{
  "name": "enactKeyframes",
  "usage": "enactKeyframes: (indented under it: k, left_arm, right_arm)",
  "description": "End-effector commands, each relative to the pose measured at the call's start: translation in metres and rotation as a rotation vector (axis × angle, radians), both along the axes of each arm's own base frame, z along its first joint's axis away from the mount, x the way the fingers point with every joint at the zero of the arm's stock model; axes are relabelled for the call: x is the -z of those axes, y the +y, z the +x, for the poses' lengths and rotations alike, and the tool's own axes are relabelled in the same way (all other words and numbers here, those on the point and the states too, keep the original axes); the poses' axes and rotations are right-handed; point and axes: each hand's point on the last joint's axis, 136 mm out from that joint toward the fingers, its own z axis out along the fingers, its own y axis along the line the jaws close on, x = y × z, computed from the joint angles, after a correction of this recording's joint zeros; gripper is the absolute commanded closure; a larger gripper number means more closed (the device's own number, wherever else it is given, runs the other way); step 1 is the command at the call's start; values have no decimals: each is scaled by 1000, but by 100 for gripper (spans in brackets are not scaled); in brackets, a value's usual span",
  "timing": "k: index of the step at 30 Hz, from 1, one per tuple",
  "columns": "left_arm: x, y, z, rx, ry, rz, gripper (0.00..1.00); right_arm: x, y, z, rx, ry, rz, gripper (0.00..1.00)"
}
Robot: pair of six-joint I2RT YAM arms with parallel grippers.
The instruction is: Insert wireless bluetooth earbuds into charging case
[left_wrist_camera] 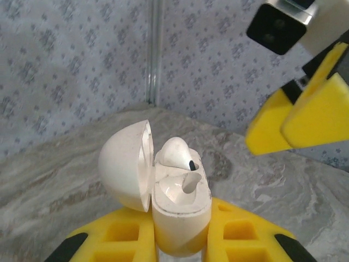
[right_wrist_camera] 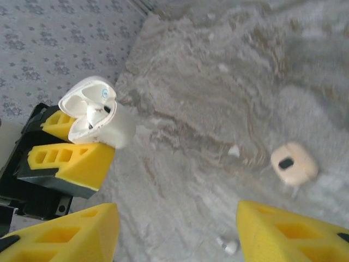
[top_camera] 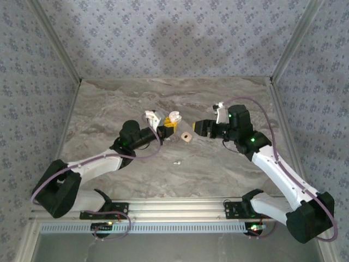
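left wrist view has the charging case [left_wrist_camera: 180,218] up close: a glossy white shell with its domed lid [left_wrist_camera: 124,166] swung open to the left. one white earbud [left_wrist_camera: 175,152] sits in the far pocket, bud upward, with a small dark spot on its side. the near pocket is empty. the left claw [left_wrist_camera: 181,243] is clamped on the case body, with a yellow finger pressed to each side. the right claw [right_wrist_camera: 177,213] has its yellow fingers apart with nothing between them, and it hangs near the open case without touching it. from the top, a loose earbud [top_camera: 177,162] lies on the marble table [top_camera: 109,109], nearer the arm bases and well apart from both claws. a beige rounded piece [top_camera: 187,137] rests on the table roughly between the claws.
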Motion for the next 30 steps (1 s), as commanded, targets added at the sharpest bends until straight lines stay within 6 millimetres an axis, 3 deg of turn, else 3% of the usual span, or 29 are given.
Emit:
enactKeyframes:
  k: [1,8,16,20,26,30]
  left_arm:
    - [12,23,6,-112,87,18,85]
    - [39,72,20,-332,231,-14,84]
    - [53,119,29,-504,315,-101,84]
    - [53,130,26,-539,305,-113,84]
    - [53,137,24,-564,297,-116,83]
    - [52,142,23,-579,284,-115,82]
  right_arm:
    - [27,1,-19,143,275,12,42]
    - [90,39,-53,293,596,25,43]
    - [147,65,-71,357,805,-26,47]
    - [168,78,-73,363,870,-38,53]
    - [194,73,-65,406,907,-86,55]
    - [199,76,-57,414,911,-93,57]
